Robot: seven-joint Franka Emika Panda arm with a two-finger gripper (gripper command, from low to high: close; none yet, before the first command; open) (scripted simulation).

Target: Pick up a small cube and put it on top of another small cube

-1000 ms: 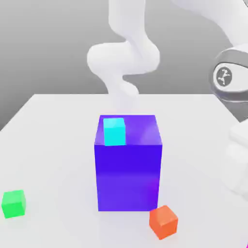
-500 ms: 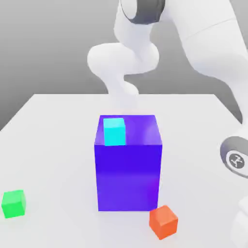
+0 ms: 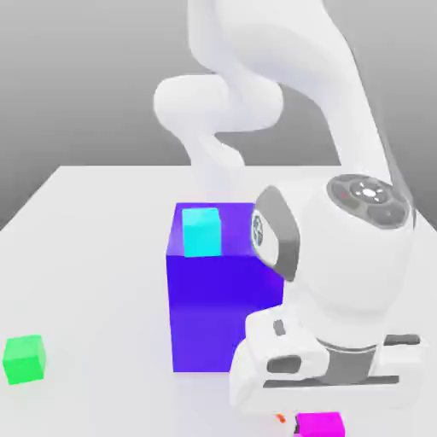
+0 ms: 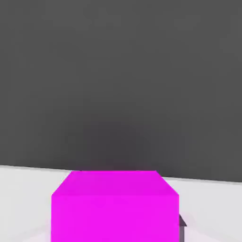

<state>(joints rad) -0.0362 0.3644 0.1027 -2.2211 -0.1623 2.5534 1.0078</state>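
Observation:
My gripper (image 3: 319, 416) hangs low at the front of the table, on the exterior view's right, under the big white hand. A magenta cube (image 3: 320, 424) sits directly below the hand. In the hand view the magenta cube (image 4: 116, 203) lies close up between the jaws, with a dark fingertip (image 4: 183, 222) against its side. A cyan cube (image 3: 201, 231) rests on top of the large blue block (image 3: 209, 307). A green cube (image 3: 23, 358) lies on the table at the exterior view's left. An orange cube (image 3: 280, 418) peeks out as a sliver beside the magenta one.
The large blue block stands mid-table, just behind and left of the hand. The arm's white links (image 3: 256, 102) rise behind it. White table (image 3: 94, 256) surface stretches open around the green cube and toward the far edge.
The arm has swung down from the right edge to the front of the table. The hand now covers most of the orange cube, and the magenta cube has come into view under it.

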